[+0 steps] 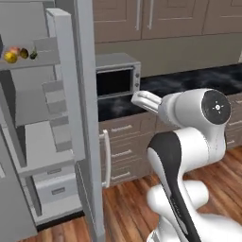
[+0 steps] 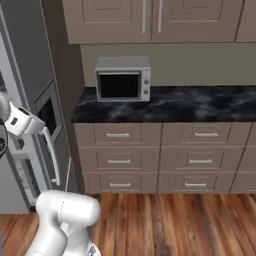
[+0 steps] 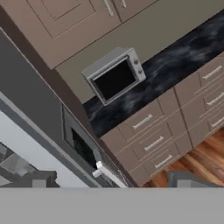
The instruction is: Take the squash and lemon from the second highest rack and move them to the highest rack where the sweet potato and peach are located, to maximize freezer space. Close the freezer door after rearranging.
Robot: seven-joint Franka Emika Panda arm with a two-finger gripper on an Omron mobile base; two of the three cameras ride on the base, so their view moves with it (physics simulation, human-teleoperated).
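Observation:
The freezer door [image 1: 87,118] stands open, edge-on to the left base view, with grey bins [image 1: 54,99] on its inner face. On the highest rack that shows [image 1: 35,63], at the top left, four things lie close together: the yellow lemon [image 1: 10,57], the pinkish peach [image 1: 15,50], the brown sweet potato [image 1: 23,53] and the dark green squash [image 1: 33,55]. The rack below [image 1: 45,151] is bare. My gripper [image 1: 137,99] hangs right of the door, outside the freezer, open and holding nothing. In the hand view its fingertips [image 3: 39,179] stand wide apart.
A microwave [image 1: 118,78] sits on the black counter [image 1: 189,82] beside the freezer, with drawers [image 2: 160,160] below and wall cabinets above. The door's pale handle [image 1: 106,158] and its outer face with a dispenser [image 2: 50,112] face the drawers. Wooden floor [image 2: 175,220] lies in front.

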